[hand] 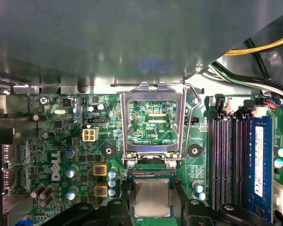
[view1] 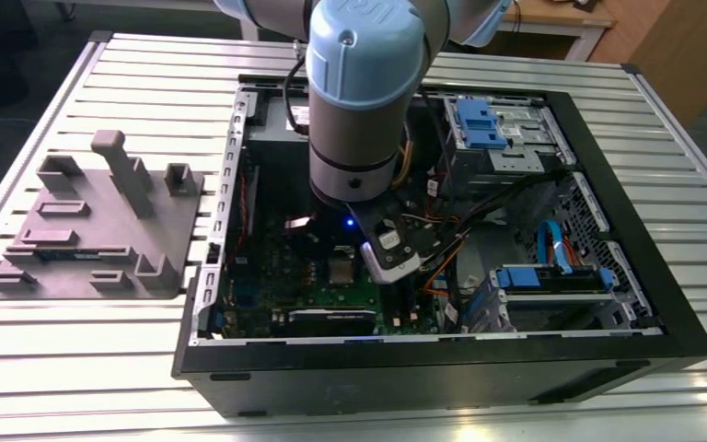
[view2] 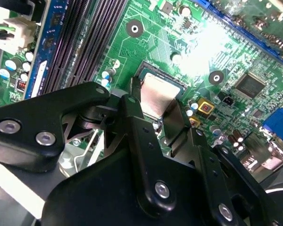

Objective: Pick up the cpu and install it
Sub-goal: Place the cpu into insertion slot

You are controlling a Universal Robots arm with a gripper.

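The arm (view1: 360, 92) reaches straight down into an open case (view1: 452, 368) that lies on its side across the middle of the slatted tabletop (view1: 84, 368), toward the edge on the exterior view's right. A grey fixture (view1: 96, 230) sits near the opposite edge, well apart from the case. Inside the case, the tool (view1: 385, 258) is low over the green board (hand: 61, 141). In both wrist views the cpu (view2: 158, 96) (hand: 151, 197) lies directly between the tips of the tool (view2: 155, 99), silver top facing up. The two black fingers (view2: 132, 108) are drawn in narrowly and press against opposite edges of the chip, so the tool has hold of it. The cpu sits level at the socket, with a strip of green showing along one edge in the first wrist view. Whether it is fully seated or held just above the socket cannot be told. Just beside the chip, the socket's metal frame (hand: 153, 89) stands swung open, and the board shows through its window. The memory slots (hand: 226, 155) run alongside the socket, with bundled cables near them at the case wall.
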